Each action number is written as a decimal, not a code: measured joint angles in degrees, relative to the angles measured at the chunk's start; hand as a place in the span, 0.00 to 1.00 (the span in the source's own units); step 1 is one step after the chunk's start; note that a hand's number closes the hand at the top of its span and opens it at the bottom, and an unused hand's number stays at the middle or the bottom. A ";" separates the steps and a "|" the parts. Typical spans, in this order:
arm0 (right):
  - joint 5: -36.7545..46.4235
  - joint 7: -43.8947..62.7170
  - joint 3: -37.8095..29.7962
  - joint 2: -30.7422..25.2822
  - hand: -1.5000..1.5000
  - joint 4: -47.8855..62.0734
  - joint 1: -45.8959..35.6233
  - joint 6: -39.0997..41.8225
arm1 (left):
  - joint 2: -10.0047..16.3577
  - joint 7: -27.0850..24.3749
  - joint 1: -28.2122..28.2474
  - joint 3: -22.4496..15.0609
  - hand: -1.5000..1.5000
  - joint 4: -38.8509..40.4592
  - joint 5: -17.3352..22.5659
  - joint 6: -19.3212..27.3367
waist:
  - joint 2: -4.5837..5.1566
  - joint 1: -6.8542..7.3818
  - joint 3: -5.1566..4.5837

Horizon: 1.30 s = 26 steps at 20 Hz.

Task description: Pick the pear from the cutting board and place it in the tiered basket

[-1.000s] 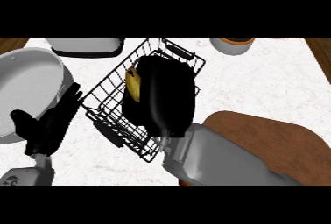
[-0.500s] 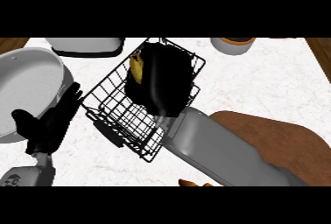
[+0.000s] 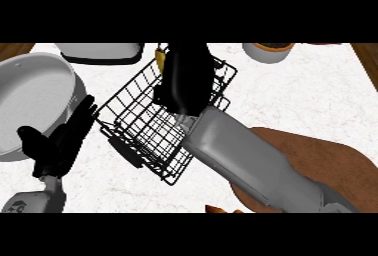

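Head view: on the white desk [image 3: 310, 100] sits the wire basket [image 3: 136, 127]. The left hand [image 3: 63, 137] rests open beside it. The right hand [image 3: 188, 75] curls over its far end round the pear [image 3: 159, 51], a yellow sliver showing. The pear seems light, smooth, bruisable: cup its belly.

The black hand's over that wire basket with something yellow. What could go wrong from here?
1. The pear in the right hand sits near the basket's far rim; let go there, it might roll out over the edge.
2. The right forearm crosses low over the basket's near side; pulling back could snag the wire and drag it.
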 measured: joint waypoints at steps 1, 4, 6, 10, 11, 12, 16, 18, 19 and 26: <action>-0.19 -0.36 -0.47 0.00 0.00 0.30 -0.11 -1.49 | 0.00 0.14 -0.30 0.00 0.50 -0.03 -0.03 -0.01 | 0.01 -0.05 0.00; -1.67 -0.40 -1.92 -0.01 0.00 -0.22 -0.80 -4.95 | 0.37 -0.20 0.38 0.16 0.50 -0.38 0.03 -0.59 | -0.07 0.12 0.01; -2.39 -0.69 -3.44 -0.01 0.00 -0.69 -0.58 -7.64 | 0.34 -0.37 0.97 0.27 0.50 -0.60 0.00 -0.58 | -0.10 0.12 0.01; -3.47 -1.90 -6.51 0.06 0.00 -4.11 1.03 -13.70 | 0.39 -0.61 0.42 0.98 0.50 0.38 0.15 -0.51 | -0.21 -0.76 0.04; -3.68 -1.97 -7.40 0.07 0.00 -5.12 1.17 -14.99 | 0.32 -0.30 0.36 0.99 0.50 0.16 0.25 -0.46 | -0.27 -0.86 0.05; -3.74 -2.23 -8.57 0.10 0.00 -5.89 1.47 -16.60 | 0.50 -0.50 0.73 1.29 0.50 0.25 0.65 -0.89 | -0.31 -0.91 0.04; -2.91 -1.40 -12.24 0.23 0.00 -11.14 4.36 -20.82 | 0.74 -0.39 1.13 1.63 0.50 0.12 0.32 -0.67 | -0.52 -1.84 0.06; -0.79 -1.17 -14.36 0.30 0.00 -14.17 5.77 -21.68 | 1.09 -0.24 0.86 2.50 0.50 0.30 0.77 -0.70 | -0.64 -2.38 0.06; -0.10 -1.26 -15.62 -0.18 0.00 -15.97 6.93 -21.99 | 0.91 0.13 0.91 2.44 0.50 0.03 0.69 -0.44 | -0.68 -2.61 0.05; 5.60 0.92 -21.40 -1.98 0.00 -35.48 19.14 -18.86 | 0.87 0.28 3.22 2.99 0.50 -2.11 0.57 -0.15 | -0.99 -3.75 0.06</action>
